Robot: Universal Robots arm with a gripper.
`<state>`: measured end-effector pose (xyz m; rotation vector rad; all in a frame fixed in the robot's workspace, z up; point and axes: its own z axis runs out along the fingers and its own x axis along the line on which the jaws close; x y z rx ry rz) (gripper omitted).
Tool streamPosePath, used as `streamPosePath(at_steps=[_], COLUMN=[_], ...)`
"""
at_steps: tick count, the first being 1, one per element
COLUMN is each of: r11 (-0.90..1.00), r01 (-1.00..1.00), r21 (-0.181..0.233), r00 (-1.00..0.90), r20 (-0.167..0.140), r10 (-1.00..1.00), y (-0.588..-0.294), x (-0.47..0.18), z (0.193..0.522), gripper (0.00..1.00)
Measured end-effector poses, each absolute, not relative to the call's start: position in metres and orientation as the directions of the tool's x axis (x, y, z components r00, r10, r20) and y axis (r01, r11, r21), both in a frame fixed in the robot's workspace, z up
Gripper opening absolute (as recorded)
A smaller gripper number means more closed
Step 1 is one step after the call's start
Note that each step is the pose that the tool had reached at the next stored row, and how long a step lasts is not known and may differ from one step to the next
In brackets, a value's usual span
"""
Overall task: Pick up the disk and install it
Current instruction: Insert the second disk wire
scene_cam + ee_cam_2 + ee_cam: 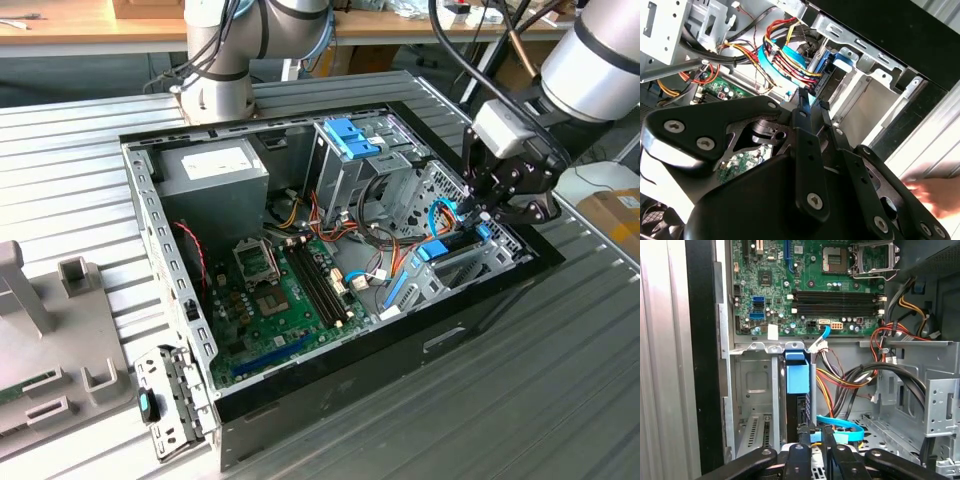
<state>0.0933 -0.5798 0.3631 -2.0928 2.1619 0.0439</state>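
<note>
- Ribbed metal table (90, 170) is carrying an open PC case (330, 395) lying on its side, so the whole inside is facing up and the arm is getting easy access from above.
- Gripper (482, 212) is sitting low over the case corner at the exterior view's right, above the small drive bay (470, 262).
- Disk (448, 246) is standing on edge in that bay, blue rails showing, one blue end tab (797, 376) pointing toward the motherboard (810, 285). Looks like it's sitting in its slot, probably most of the way in.
- In the first wrist view the fingers (801, 436) are sitting narrow, pinched close beside the disk's near end at a blue cable's end, so I'm reading it as not holding the disk. Contact itself is half hidden.
- Bundle of power cables (850, 377) and a blue cable (840, 422) are running just beside the bay, and the fingers are right at them.
- Someone's hand (932, 192) is blurring past outside the case.
</note>
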Motion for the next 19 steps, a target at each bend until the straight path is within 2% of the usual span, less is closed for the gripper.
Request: streamPosePath(at_steps=[9, 10, 11, 17, 19], r11=[0.036, 0.036, 0.036, 0.036, 0.036], r01=[-0.997, -0.997, -0.997, -0.997, -0.997], r21=[-0.07, -0.07, -0.07, -0.07, -0.07], r00=[-0.028, -0.028, -0.028, -0.028, -0.027], r20=[-0.115, -0.115, -0.115, -0.115, -0.126], r10=[-0.993, -0.993, -0.993, -0.993, -0.992], y=[-0.581, -0.581, -0.581, -0.581, -0.5799], x=[0.0934, 0.0933, 0.0933, 0.0933, 0.0924], z=[0.3547, 0.3547, 0.3547, 0.3543, 0.3545], gripper=[0.24, 0.22, 0.16, 0.16, 0.16])
